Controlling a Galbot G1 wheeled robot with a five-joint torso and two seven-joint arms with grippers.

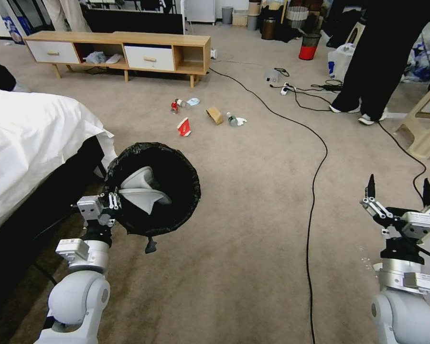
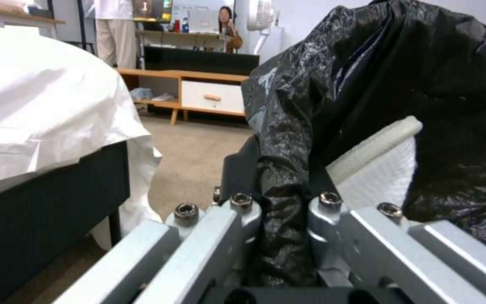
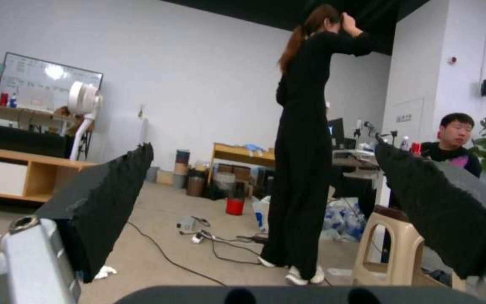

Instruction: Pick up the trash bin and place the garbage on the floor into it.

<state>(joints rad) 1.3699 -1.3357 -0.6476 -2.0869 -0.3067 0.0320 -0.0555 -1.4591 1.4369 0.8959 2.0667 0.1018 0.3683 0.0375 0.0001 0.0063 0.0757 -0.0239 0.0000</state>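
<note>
Left gripper (image 1: pixel 115 206): seen low on the robot's left in the head view, clamped on the near rim of the trash bin (image 1: pixel 177 181). In the left wrist view the left gripper (image 2: pixel 279 202) is shown with its fingers pinched narrowly on a fold of the black bag liner (image 2: pixel 367 84).

Trash bin: held above the floor (image 1: pixel 253 248), its mouth tilted toward the camera, just beside the white-covered bed (image 1: pixel 28 138). White objects (image 1: pixel 141 191) are seen lying inside it. A knotted bag tail (image 1: pixel 150 246) is seen hanging below the rim.

Right gripper (image 1: pixel 399 191): positioned low on the robot's right, above bare carpet, well apart from the bin. Its black fingers are spread wide, and nothing is held. The same wide spread is shown in the right wrist view (image 3: pixel 265 211).

Black cable (image 1: pixel 315 191): laid across the floor between the two arms, running far back toward the cabinet.

Garbage, farther off on the floor, well beyond the bin: red-and-white snack bag (image 1: pixel 184 127) nearest; brown paper bag (image 1: pixel 215 115); clear bottle (image 1: pixel 231 119) with white tissue (image 1: pixel 241 121) just beside it; red can (image 1: pixel 174 107), second bottle (image 1: pixel 180 102) and pale blue face mask (image 1: pixel 193 101) grouped together.

Wooden cabinet (image 1: pixel 129 50): recorded beyond the garbage.
</note>
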